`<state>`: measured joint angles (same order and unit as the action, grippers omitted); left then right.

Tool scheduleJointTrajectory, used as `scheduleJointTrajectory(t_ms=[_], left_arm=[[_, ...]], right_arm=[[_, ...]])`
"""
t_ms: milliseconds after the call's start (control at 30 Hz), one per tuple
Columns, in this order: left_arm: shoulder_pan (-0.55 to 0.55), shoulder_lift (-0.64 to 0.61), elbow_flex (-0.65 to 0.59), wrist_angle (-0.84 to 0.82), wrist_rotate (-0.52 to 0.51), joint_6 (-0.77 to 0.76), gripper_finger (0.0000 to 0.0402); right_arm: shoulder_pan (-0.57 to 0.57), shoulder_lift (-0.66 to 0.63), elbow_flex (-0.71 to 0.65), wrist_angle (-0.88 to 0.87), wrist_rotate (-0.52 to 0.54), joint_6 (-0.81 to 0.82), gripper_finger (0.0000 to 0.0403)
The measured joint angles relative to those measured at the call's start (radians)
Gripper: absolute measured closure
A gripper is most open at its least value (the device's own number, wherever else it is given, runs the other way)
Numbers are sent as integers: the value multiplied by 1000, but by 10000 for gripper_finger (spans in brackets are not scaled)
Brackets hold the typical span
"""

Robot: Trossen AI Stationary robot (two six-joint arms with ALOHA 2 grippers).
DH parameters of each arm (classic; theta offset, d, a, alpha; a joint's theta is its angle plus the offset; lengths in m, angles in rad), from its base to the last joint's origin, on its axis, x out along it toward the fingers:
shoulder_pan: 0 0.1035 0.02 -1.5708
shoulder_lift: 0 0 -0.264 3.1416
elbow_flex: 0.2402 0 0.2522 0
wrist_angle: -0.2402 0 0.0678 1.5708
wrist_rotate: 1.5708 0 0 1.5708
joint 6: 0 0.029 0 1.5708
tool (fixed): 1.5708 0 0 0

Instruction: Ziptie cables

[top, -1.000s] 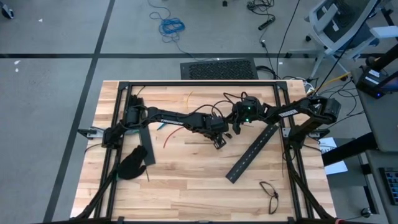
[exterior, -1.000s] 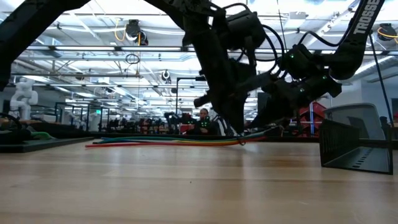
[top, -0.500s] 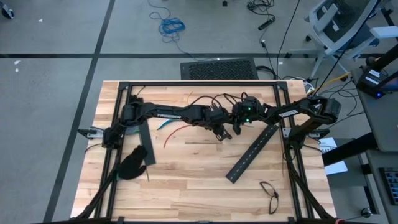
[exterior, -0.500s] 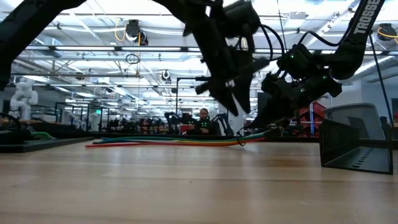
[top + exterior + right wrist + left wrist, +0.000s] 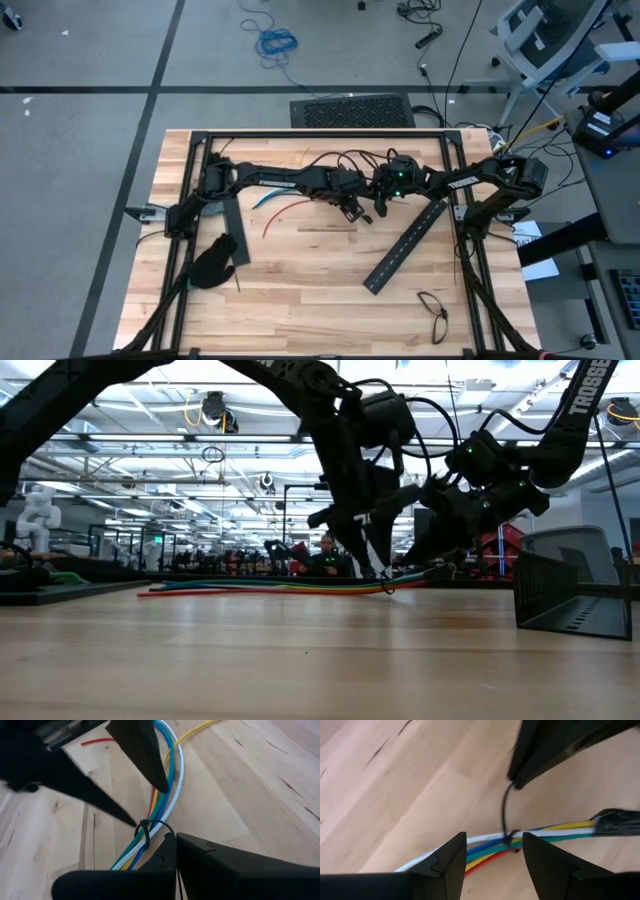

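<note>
The cables, a bundle of blue, white, green, yellow and red wires, lie on the wooden table and also show in the left wrist view. A thin black ziptie is looped around them. My left gripper hangs open just above the bundle, one finger on each side of the loop, touching nothing. My right gripper is shut on the ziptie's tail beside the bundle. In the high view both grippers, the left and the right, meet at the table's middle. My right gripper pinches the ziptie's free tail between the free ends of its shut fingers. It comes in slanting down from the table's right side. The tail curves from the fingers to the loop, which sits around the cables lying on the table.
A long black slotted bar lies slanting right of the grippers, and another lies at the left beside a black glove. A pair of glasses rests near the front right. A black frame borders the table.
My left gripper has opened and gone a little toward the table's far edge, its fingertips now just above the bundle. The cables and the ziptie lie as before.
</note>
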<state>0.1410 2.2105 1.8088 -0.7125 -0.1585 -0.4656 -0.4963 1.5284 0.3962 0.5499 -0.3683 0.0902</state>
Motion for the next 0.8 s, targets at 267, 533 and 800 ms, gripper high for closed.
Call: scheduleJointTrajectory(t_ms=[267, 533, 800], left_arm=[[-4, 0, 0, -81, -95, 27, 212], [12, 0, 0, -20, -122, 29, 212], [15, 12, 0, -17, -135, 29, 212]], right_arm=[[-2, 0, 0, -15, 0, 2, 403], [-2, 0, 0, -36, 0, 6, 403], [-2, 0, 0, -60, -4, 6, 403]])
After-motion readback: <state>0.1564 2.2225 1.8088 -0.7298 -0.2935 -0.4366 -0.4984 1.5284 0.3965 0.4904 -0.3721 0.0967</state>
